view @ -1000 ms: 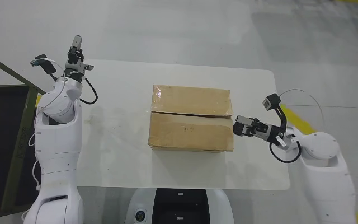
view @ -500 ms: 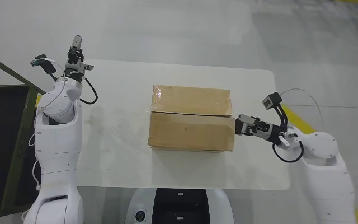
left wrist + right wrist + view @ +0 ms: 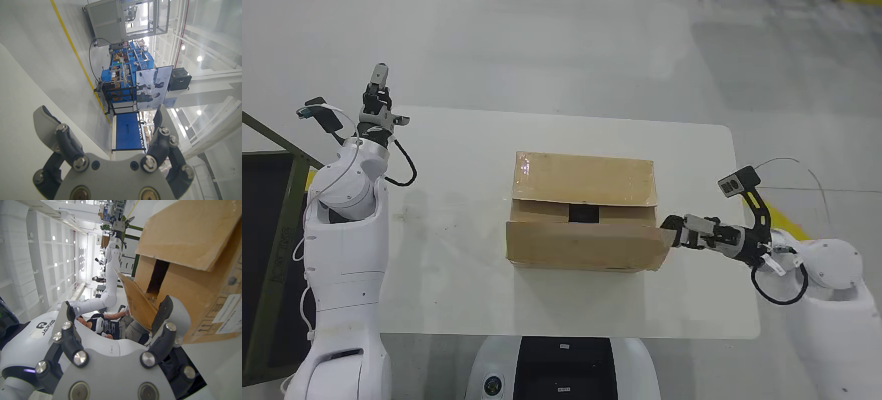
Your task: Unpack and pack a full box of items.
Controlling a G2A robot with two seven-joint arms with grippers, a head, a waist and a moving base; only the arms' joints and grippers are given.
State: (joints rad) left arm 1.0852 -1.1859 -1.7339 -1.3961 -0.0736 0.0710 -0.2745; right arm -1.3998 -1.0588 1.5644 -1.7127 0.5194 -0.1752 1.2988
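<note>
box (image 3: 582, 180) ajar, contents hidden in darkness | right tool (image 3: 116, 304) apart at near flap (image 3: 136, 302) | left tool (image 3: 102, 108) apart, raised

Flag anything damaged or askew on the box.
On the box, the near flap tilts up at its right end, edge ragged beside the open right gripper; a dark gap shows at the seam.

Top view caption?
Right gripper at the raised near flap of the cardboard box; left gripper at the far table corner.
</note>
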